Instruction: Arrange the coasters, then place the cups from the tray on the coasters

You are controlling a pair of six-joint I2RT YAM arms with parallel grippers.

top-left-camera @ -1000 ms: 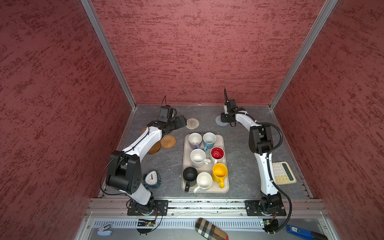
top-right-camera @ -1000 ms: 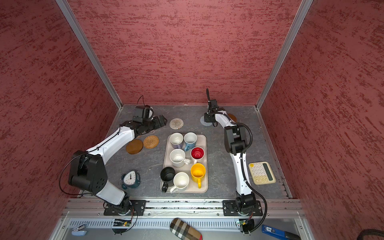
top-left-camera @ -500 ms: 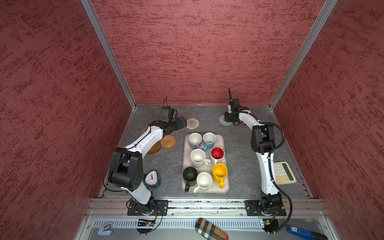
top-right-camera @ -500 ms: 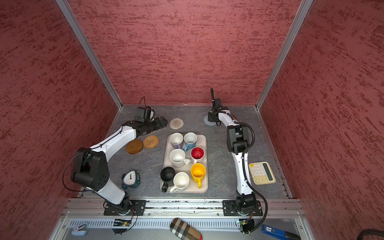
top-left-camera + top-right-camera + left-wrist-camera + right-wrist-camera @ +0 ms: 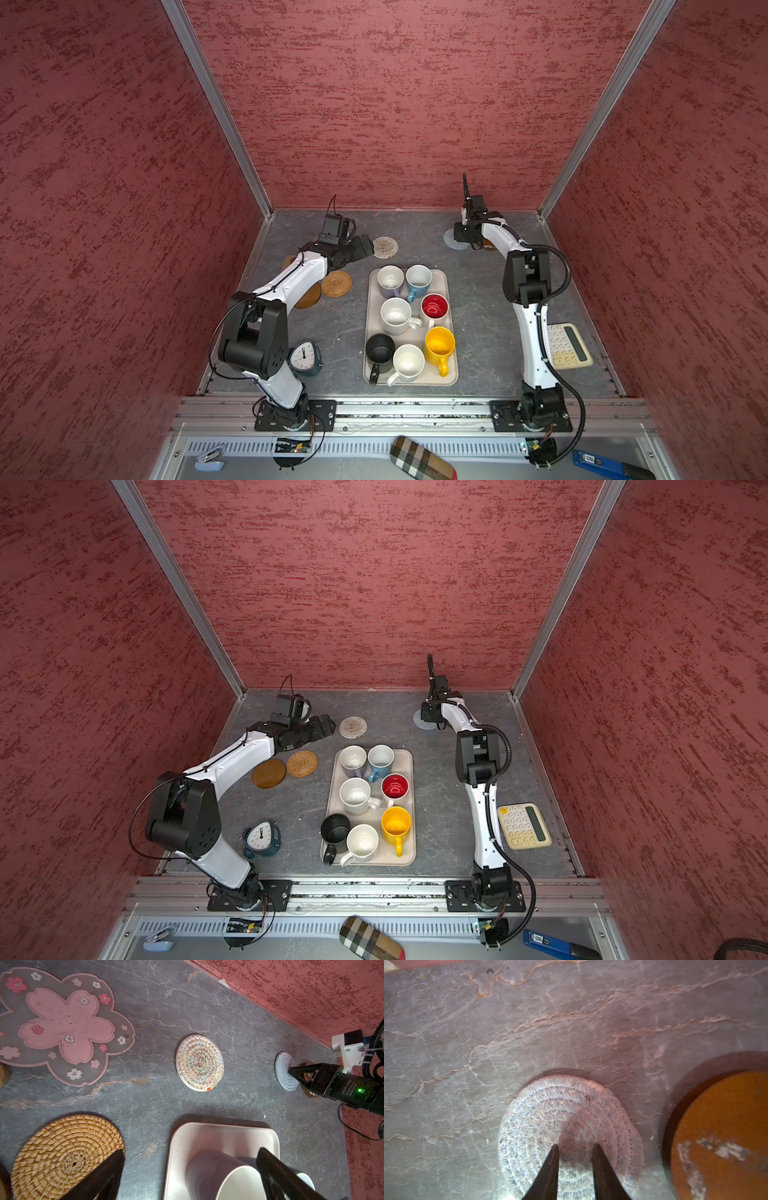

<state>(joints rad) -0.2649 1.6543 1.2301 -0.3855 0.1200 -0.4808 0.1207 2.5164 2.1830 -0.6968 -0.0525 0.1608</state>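
Left end effector (image 5: pixel 361 248): hangs spread wide over the tabletop (image 5: pixel 345 332), grips nothing. Beside its arm: brown disc (image 5: pixel 269 773) and rattan coaster (image 5: pixel 302 764), flat, side by side. Close by, in the left wrist view: pink flower coaster (image 5: pixel 66 1022). Just right of it: whitish woven coaster (image 5: pixel 385 247). Centre: tray (image 5: pixel 424 379), all seven cups (image 5: pixel 395 316) upright on it. Back right: grey-lavender coaster (image 5: pixel 546 1109), flat. Right end effector (image 5: pixel 575 1145): fingers (image 5: pixel 548 1167) narrowly parted, pinches nothing, points its tips at that coaster's middle; contact impossible to tell. Second brown disc (image 5: pixel 716 1126) just beside, a sliver of tabletop between.
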